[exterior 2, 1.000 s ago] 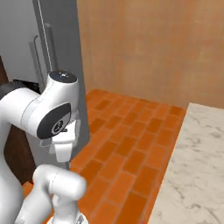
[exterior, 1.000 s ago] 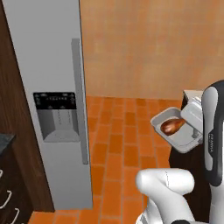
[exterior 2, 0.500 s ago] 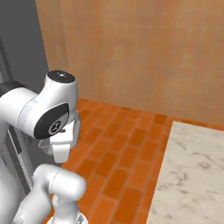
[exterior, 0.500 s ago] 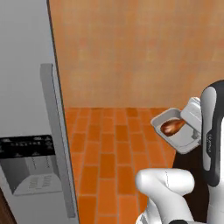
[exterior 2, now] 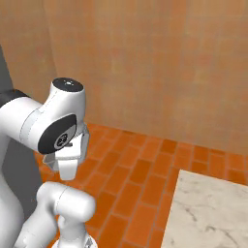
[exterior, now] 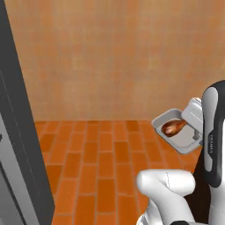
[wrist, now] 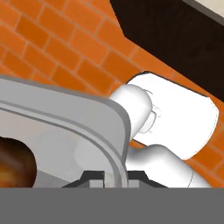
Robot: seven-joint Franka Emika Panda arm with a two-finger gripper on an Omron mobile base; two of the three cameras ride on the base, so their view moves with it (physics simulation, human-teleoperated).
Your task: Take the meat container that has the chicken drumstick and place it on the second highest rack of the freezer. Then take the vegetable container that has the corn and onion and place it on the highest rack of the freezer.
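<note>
A grey meat container (exterior: 163, 119) hangs in the air at the right of the left base view, with the brown-orange chicken drumstick (exterior: 172, 127) lying in it. My gripper (exterior: 194, 126) is shut on the container's right rim. In the hand view the curved grey rim (wrist: 65, 109) runs down between my gripper's (wrist: 116, 177) two dark tips, and the drumstick (wrist: 13, 164) shows at the lower left. The freezer (exterior: 17, 132) is a dark grey slab at the far left edge; its shelves, the corn and the onion are out of view.
Orange brick floor (exterior: 96, 162) spreads ahead, up to a tan wall (exterior: 114, 57). A marble counter corner (exterior 2: 208, 213) sits at the lower right of the right base view. A dark cabinet front (wrist: 175, 30) crosses the top of the hand view.
The scene has come nearer and slid past in both base views, so my base has driven forward; the freezer front has passed to the left edge. The container stays held in the same place beside the arm.
</note>
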